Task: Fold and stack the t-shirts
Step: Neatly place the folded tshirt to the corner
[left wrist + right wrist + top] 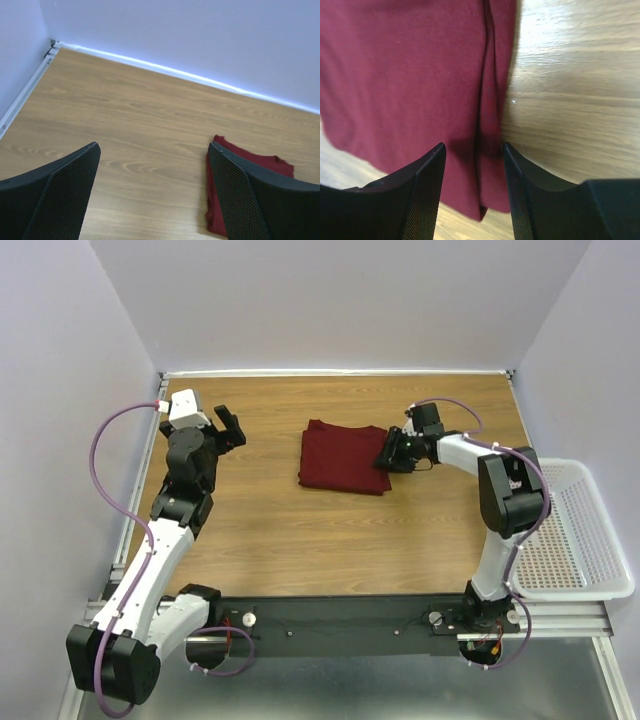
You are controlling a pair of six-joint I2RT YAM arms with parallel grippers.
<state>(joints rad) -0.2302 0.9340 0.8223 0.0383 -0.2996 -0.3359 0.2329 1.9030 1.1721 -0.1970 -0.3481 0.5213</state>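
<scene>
Straddling the right edge of the folded maroon t-shirt (340,455) with the right gripper (473,146), parted and pinching nothing yet; likely calling for lowering squarely and catching every layer together, to avoid peeling the fold apart; holding the left gripper (153,145) wide open and empty, well left of the t-shirt; working on a wood-grain table (270,540) under the t-shirt, white mesh basket (585,540) further right, pale walls (340,300) beyond.

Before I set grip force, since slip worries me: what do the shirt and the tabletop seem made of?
T-shirt: soft matte maroon cloth, judging by limp folds and a hemmed edge. Tabletop: wood-grain surface with slight sheen, possibly laminate.
</scene>
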